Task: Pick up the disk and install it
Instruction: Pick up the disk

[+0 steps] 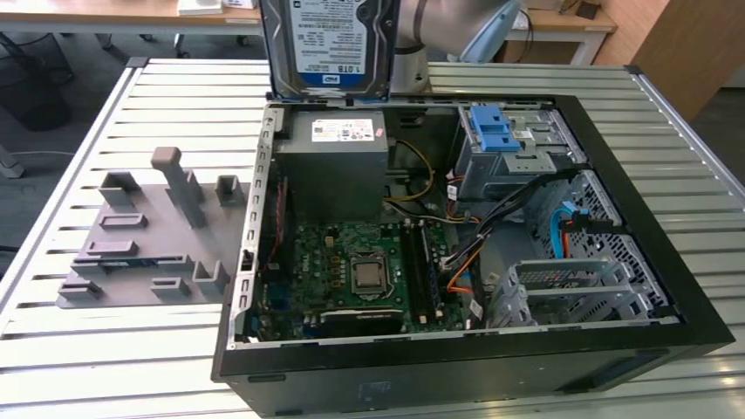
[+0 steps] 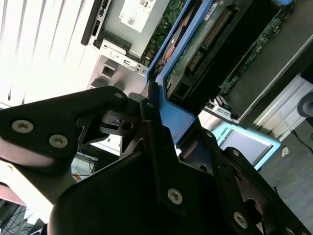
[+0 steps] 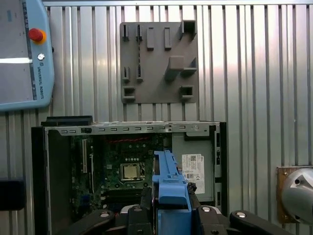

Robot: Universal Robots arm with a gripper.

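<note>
Slatted metal counter (image 1: 140,96) carries the open PC case (image 1: 466,371), with a grey fixture plate (image 1: 140,253) beside it. The disk (image 1: 330,44) hangs upright over the case's edge by the power supply (image 1: 338,157) — pincer (image 3: 170,203) pinching its blue frame.

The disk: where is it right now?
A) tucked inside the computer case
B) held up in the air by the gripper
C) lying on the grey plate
B: the disk stands upright over the open computer case, its blue frame clamped by the gripper.
</note>
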